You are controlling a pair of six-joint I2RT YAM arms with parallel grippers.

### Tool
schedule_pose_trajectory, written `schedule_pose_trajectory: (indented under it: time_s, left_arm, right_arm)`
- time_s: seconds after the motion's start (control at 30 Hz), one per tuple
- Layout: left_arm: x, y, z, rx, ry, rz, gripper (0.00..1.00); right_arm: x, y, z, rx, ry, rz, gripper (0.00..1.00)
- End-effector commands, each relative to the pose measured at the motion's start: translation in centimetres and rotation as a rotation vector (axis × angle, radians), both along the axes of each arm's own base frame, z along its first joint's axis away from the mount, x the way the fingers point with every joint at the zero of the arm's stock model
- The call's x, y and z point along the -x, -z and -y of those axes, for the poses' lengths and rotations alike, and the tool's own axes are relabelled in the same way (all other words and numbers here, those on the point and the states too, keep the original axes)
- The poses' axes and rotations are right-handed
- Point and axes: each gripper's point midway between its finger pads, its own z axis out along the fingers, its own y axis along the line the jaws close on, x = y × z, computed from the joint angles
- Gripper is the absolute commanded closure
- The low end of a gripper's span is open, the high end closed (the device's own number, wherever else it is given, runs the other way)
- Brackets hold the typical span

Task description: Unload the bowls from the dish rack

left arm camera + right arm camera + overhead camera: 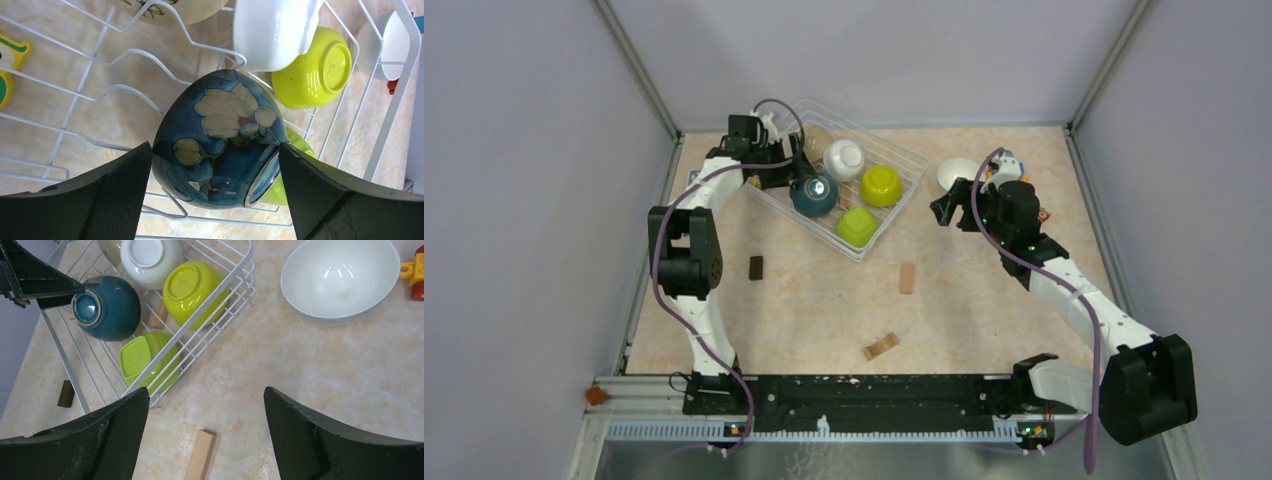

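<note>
The wire dish rack (902, 146) holds five bowls: beige (816, 140), white (844, 158), lime green (881, 185), dark teal (814, 195) and a second lime green (857, 226). Another white bowl (959, 175) stands upright on the table right of the rack. My left gripper (215, 147) is open, with its jaws on either side of the tipped dark teal bowl (220, 135), which rests on the rack wires (395, 95). My right gripper (206, 392) is open and empty above the table, right of the rack (215, 302).
A pale wooden block (907, 278), a tan block (881, 346) and a dark block (756, 267) lie on the table in front of the rack. Coloured toys (1014, 165) sit by the white bowl. Enclosure walls stand close to the left, back and right.
</note>
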Motion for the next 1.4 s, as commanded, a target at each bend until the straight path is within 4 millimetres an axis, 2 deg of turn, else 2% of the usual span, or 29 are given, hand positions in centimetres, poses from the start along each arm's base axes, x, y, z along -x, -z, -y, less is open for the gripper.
schedule_pose_trajectory:
  time_s: [0.0, 0.17, 0.4, 0.63, 0.87, 0.97, 1.17, 1.37]
  left_arm:
    - [0.7, -1.0, 1.8, 0.044, 0.061, 0.002, 0.03]
    - [1.3, -3.3, 2.8, 0.069, 0.085, 0.054, 0.05]
    - [2.3, -4.6, 4.5, 0.094, 0.137, 0.073, 0.09]
    - [3.0, -5.2, 6.0, 0.121, 0.182, 0.08, 0.1]
    - [3.3, -4.9, 7.3, 0.16, 0.213, 0.066, 0.12]
    - [3.1, -4.9, 7.1, 0.135, 0.19, 0.072, 0.1]
    - [2.0, -4.3, 5.5, -0.101, 0.064, 0.122, 0.09]
    - [0.0, -6.5, 5.0, -0.196, -0.005, 0.241, 0.08]
  right_arm:
    - [-0.3, -1.5, -0.2, -0.022, 0.0, 0.058, 0.16]
    - [-0.3, -1.6, -0.2, -0.02, 0.002, 0.06, 0.16]
    - [-0.4, -1.6, -0.3, -0.027, -0.004, 0.057, 0.16]
    - [-0.3, -1.7, -0.2, -0.02, 0.003, 0.061, 0.16]
    - [-0.2, -1.7, 0.0, -0.014, 0.01, 0.061, 0.16]
    - [-0.3, -1.7, 0.0, -0.014, 0.011, 0.062, 0.16]
    - [-0.3, -1.7, 0.0, -0.018, 0.01, 0.063, 0.16]
    - [-0.3, -1.9, -0.2, -0.03, 0.003, 0.069, 0.16]
